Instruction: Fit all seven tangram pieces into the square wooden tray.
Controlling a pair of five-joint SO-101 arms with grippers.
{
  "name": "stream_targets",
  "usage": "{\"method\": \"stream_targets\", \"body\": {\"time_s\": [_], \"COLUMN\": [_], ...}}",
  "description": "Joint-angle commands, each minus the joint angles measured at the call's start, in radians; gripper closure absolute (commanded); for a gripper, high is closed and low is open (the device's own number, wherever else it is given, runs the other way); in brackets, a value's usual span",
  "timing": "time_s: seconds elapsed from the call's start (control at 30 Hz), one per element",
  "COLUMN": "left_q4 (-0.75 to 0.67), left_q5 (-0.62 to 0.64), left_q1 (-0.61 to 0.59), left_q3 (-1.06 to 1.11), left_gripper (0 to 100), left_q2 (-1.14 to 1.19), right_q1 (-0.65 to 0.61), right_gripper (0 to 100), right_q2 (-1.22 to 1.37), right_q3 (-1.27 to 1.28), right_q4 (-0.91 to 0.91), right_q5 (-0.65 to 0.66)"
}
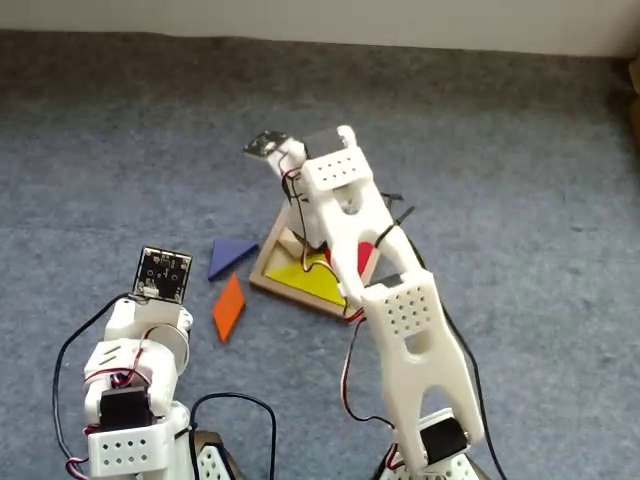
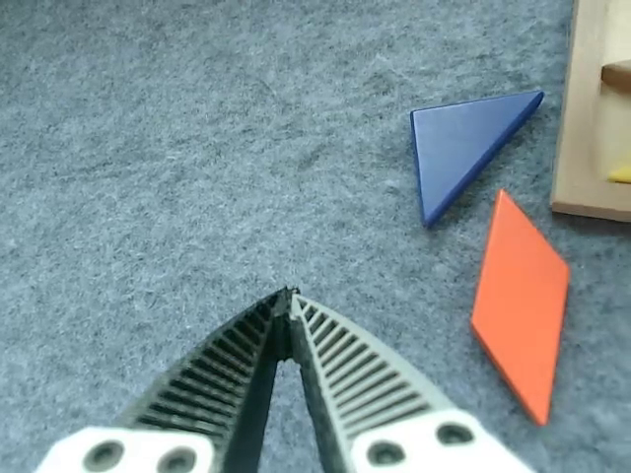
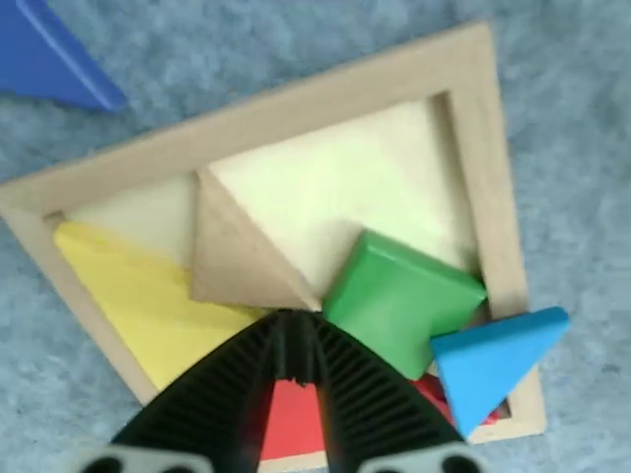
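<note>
Your right gripper (image 3: pixel 293 319) hangs over the tray (image 3: pixel 296 113) with its jaws pressed together and nothing between them, the tip at the place where the wooden triangle (image 3: pixel 242 254), the green piece (image 3: pixel 399 296) and the red piece (image 3: pixel 289 419) meet; I think closed jaws serve here as a finger for pushing, not for lifting. The yellow triangle (image 3: pixel 148 296) lies flat along one edge of the tray and the wooden triangle beside it, so these two look seated. The green piece stands tilted, probably because it leans on its neighbours, and the light blue triangle (image 3: pixel 493 360) lies across the rim near one corner, so neither of them is in yet. The part of the tray beyond the wooden triangle is free, and the green piece perhaps must slide there. Your left gripper (image 2: pixel 288 294) is also closed on nothing, above the bare carpet (image 2: pixel 177 128), near the dark blue triangle (image 2: pixel 463 148) and the orange piece (image 2: pixel 521 301). These two lie on the carpet just outside the tray's edge, I suppose waiting for their turn
</note>
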Motion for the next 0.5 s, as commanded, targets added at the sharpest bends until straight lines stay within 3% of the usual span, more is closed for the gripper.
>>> {"method": "stream_targets", "body": {"time_s": [0.0,0.27,0.47], "left_q4": [-0.021,-0.023,-0.018], "left_q5": [-0.006,-0.008,-0.006], "left_q1": [0.016,0.016,0.010], "left_q3": [0.019,0.019,0.019], "left_gripper": [99,99,91], "left_q2": [-0.025,-0.025,-0.025], "right_q1": [0.022,0.054,0.048], "right_gripper": [99.1,99.3,99.3], "right_q2": [-0.027,-0.084,-0.357], "right_q3": [-0.174,-0.308,-0.031], "right_q4": [0.048,0.056,0.056], "right_q5": [-0.071,-0.149,-0.149]}}
